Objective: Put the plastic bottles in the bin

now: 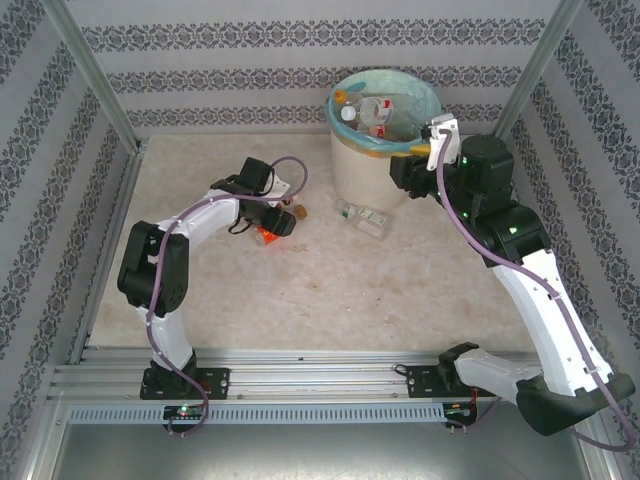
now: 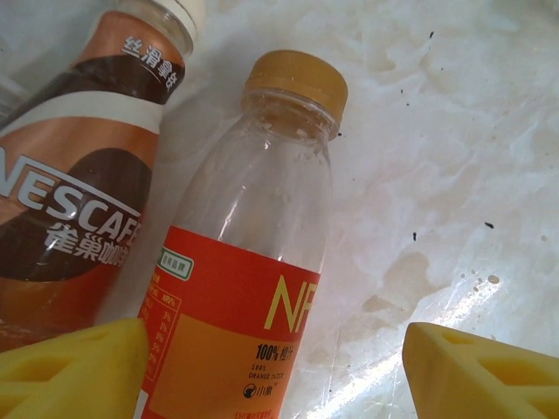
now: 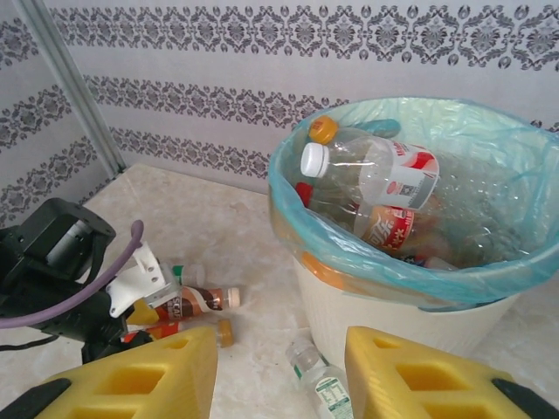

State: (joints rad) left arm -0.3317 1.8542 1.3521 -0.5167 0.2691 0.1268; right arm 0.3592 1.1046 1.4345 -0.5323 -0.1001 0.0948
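An orange-capped bottle with a red and orange label (image 2: 253, 288) lies on the table below the fingers of my left gripper (image 2: 272, 349). The left finger is still above it and the right finger (image 2: 480, 375) stands well clear, so the gripper is open above it. From above, this gripper (image 1: 275, 225) sits low over that bottle (image 1: 264, 236). A brown Nescafe bottle (image 2: 79, 201) lies beside it. The cream bin (image 1: 360, 170) with its teal bag holds several bottles. My right gripper (image 3: 279, 349) hovers open and empty beside the bin's rim (image 3: 349, 253).
A clear bottle with a green and white label (image 1: 365, 218) lies on the table at the foot of the bin, below my right gripper (image 1: 412, 152). Patterned walls and metal posts close in the table on three sides.
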